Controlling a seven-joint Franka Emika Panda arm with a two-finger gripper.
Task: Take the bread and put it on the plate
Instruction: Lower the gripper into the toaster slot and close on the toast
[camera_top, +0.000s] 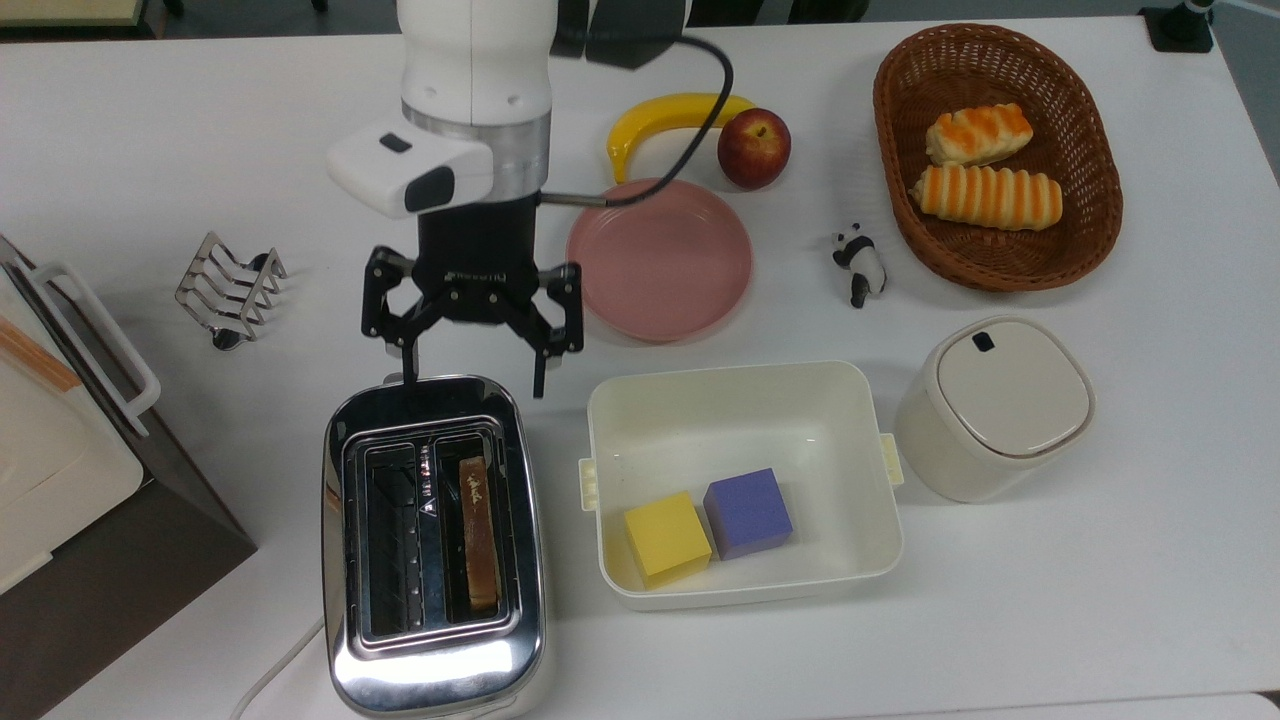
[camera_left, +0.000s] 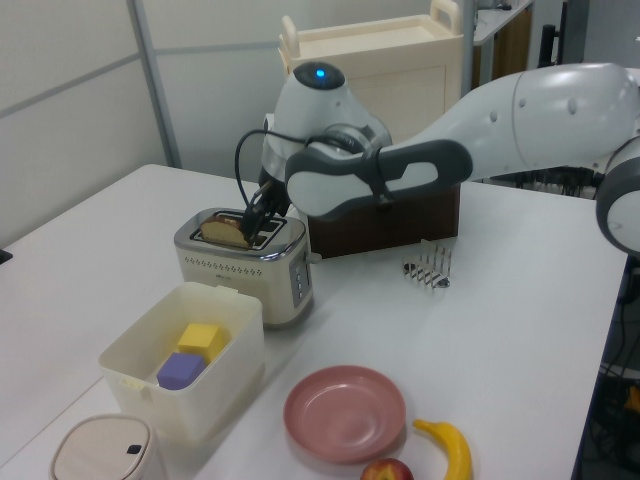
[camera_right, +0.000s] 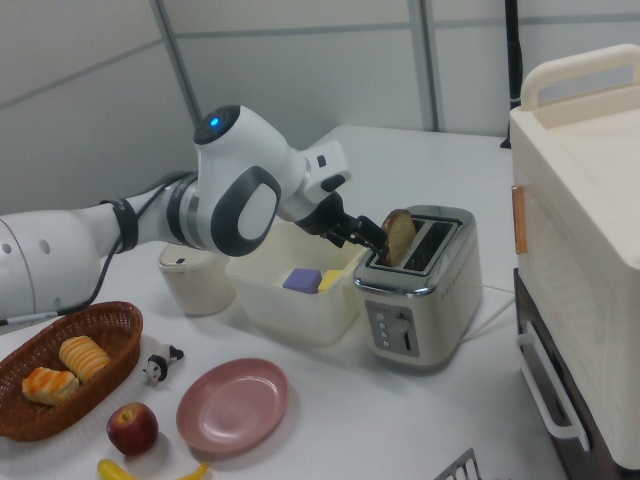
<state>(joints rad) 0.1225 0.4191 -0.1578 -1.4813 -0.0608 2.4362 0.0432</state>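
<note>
White tabletop carries everything: the bread (camera_top: 479, 533) stands on edge in one slot of the toaster (camera_top: 434, 545) near the table's front edge in the top view, crust poking up. The gripper (camera_top: 473, 372) hangs over the toaster's far end, fingers spread wide and empty, so this looks like the approach. Next it likely must centre over the slice, descend and pinch it. The plate (camera_top: 659, 260) lies bare mid-table; the cream tub (camera_top: 742, 480) beside the toaster crowds the carry path, and the toast rack (camera_top: 229, 290) stands well apart.
</note>
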